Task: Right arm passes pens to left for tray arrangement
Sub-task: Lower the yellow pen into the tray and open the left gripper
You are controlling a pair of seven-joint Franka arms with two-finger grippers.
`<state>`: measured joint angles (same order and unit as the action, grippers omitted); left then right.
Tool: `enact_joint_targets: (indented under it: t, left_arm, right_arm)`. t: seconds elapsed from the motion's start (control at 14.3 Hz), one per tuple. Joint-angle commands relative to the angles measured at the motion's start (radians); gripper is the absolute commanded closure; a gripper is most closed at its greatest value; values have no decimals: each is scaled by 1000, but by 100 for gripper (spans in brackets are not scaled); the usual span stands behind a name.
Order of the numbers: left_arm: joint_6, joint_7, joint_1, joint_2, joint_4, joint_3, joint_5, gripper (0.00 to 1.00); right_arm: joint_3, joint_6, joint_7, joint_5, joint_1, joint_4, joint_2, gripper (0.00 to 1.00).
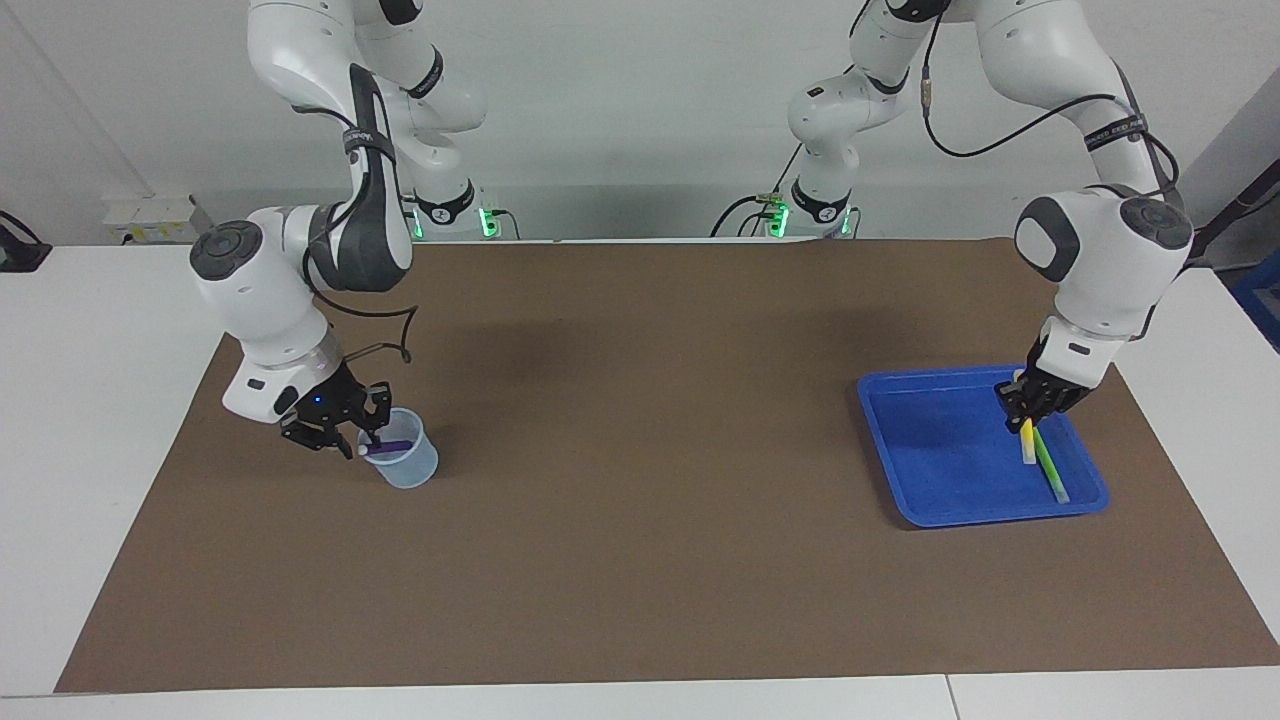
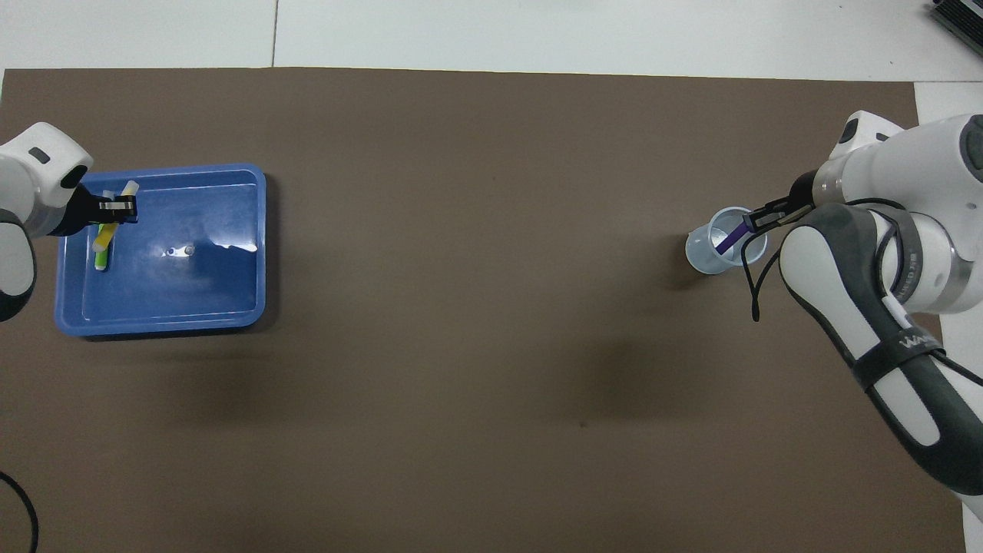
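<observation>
A brown mat [image 1: 640,480] covers most of the white table [image 1: 100,330], and its whole middle stretch lies bare between the two arms. The blue tray [image 1: 940,470] sits flat at the left arm's end of the table, near the mat's edge there. The left gripper [image 1: 1030,405] is low over the tray, close to the rim that faces that mat edge, its fingers pinched on the upper part of the yellow pen [image 1: 1027,440], which slopes down toward the tray floor. The green pen [image 1: 1050,468] lies in the tray just beside it, along the same rim, leaving the rest of the tray floor open. At the right arm's end, a small translucent cup [image 1: 408,462] stands upright on the mat, well apart from the tray. The right gripper [image 1: 350,432], its blue light showing, is at the cup's rim with its fingers part open around the purple pen [image 1: 390,447], which leans in the cup.
</observation>
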<state>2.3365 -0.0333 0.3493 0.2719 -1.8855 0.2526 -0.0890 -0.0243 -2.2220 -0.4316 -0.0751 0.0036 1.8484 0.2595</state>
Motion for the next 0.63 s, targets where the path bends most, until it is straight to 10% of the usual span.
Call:
enact_joint_targets:
  t: [0.0, 0.56]
  left_arm:
    - [113, 16, 17, 55, -27, 11, -17, 100]
    - [256, 13, 45, 84, -111, 10, -18, 100]
  right_arm:
    - [12, -2, 57, 20, -14, 0, 3, 60]
    - [14, -13, 263, 9, 1, 2, 4, 60]
